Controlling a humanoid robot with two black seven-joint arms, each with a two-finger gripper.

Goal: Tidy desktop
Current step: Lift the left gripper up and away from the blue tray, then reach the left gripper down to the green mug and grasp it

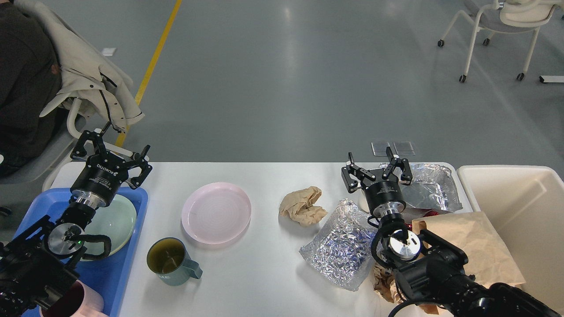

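Note:
The white desktop (264, 273) spans the view. On it lie a pink plate (216, 212), a teal mug (171, 261) with an olive-brown inside, a crumpled brown paper ball (303, 205), a crinkled foil bag (339, 246), a second foil wrapper (429, 187) and a brown paper bag (476, 246). My left gripper (112, 154) hangs open above the blue tray's far end, holding nothing. My right gripper (377, 169) is open and empty too, raised over the litter between the two foil pieces.
A blue tray (115, 268) at the left holds a pale green plate (115, 220) and a pink cup (81, 304). A cream bin (520, 207) stands off the right end. A chair with a coat (83, 79) is at the far left.

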